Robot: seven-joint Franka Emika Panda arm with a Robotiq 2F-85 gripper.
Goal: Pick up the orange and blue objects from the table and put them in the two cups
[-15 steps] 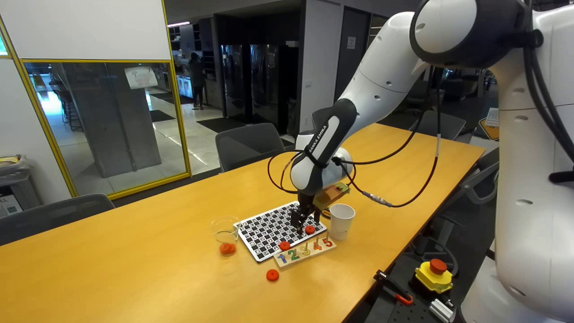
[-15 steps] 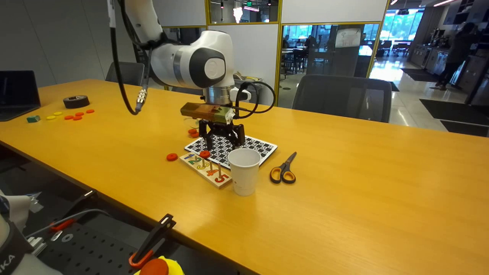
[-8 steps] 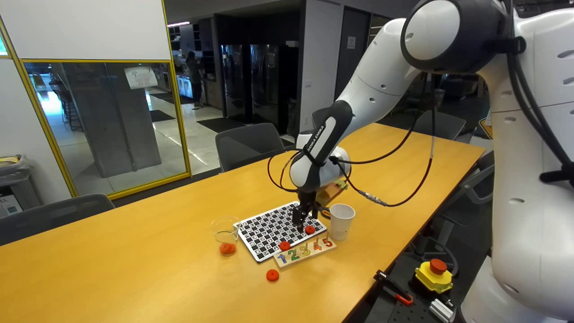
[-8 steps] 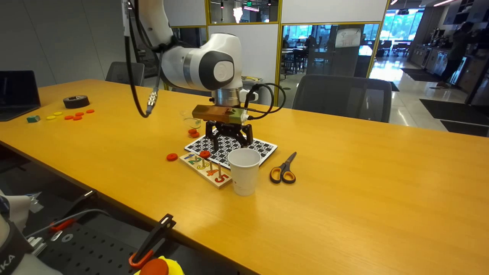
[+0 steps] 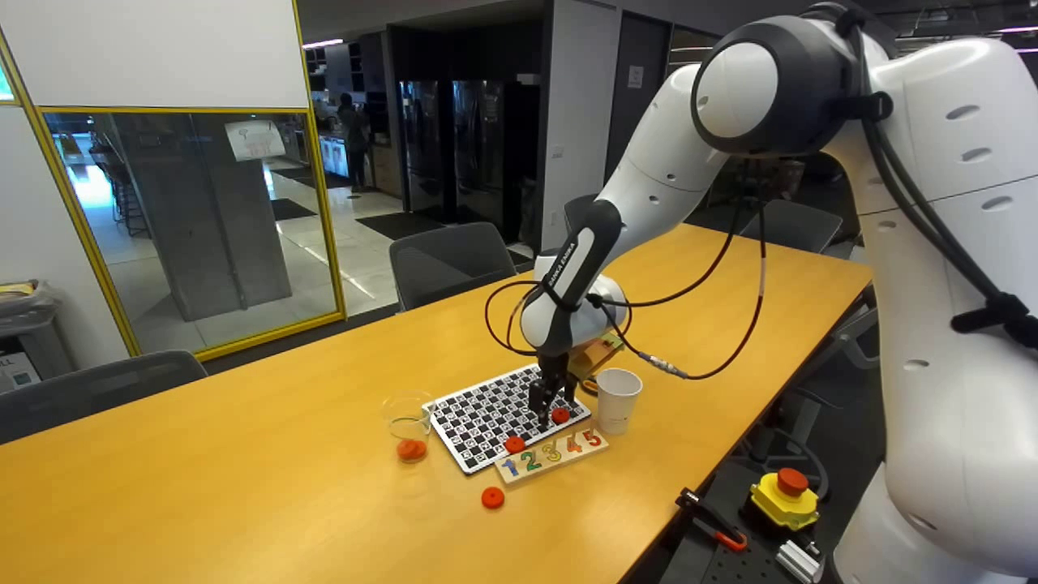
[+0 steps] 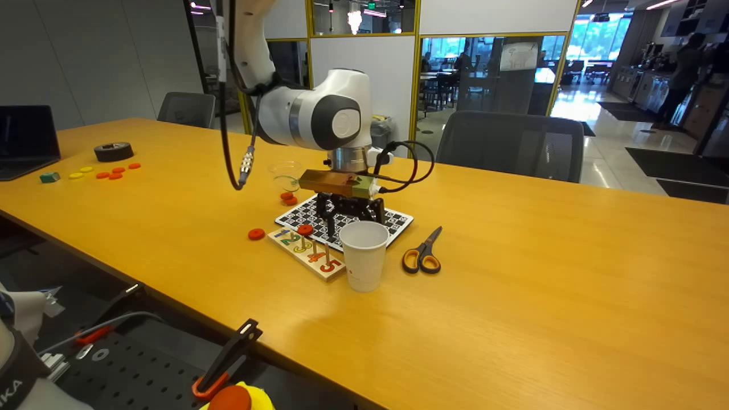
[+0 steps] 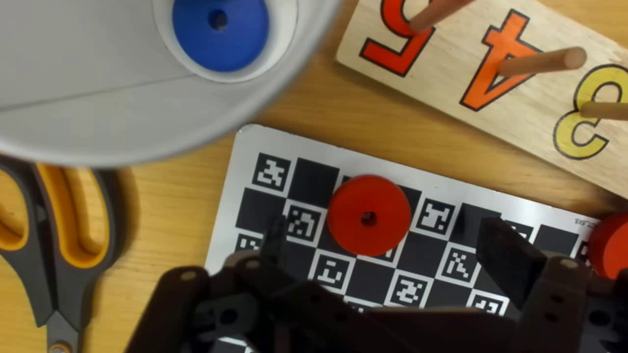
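My gripper (image 7: 383, 228) stands open low over the checkered board. An orange-red disc (image 7: 369, 215) lies on that board, seen between the spread fingers and slightly ahead of them. Another orange disc (image 5: 514, 444) sits at the board's edge, and a third disc (image 5: 492, 498) is on the bare table. The white paper cup (image 6: 364, 256) is upright beside the board. Inside it a blue disc (image 7: 221, 34) shows in the wrist view. The clear cup (image 5: 408, 405) stands by the board's other end, with orange discs (image 5: 411, 450) showing at its bottom.
A wooden number board with pegs (image 5: 551, 458) lies between board and table edge. Scissors (image 6: 421, 259) lie near the white cup. Farther off are a tape roll (image 6: 113, 151), loose orange and yellow discs (image 6: 115, 176), a green block (image 6: 49, 177) and a laptop (image 6: 28, 139).
My gripper has come lower over the board and shifted toward the white cup, to the right in an exterior view. It stays open; the discs and cups have not moved.
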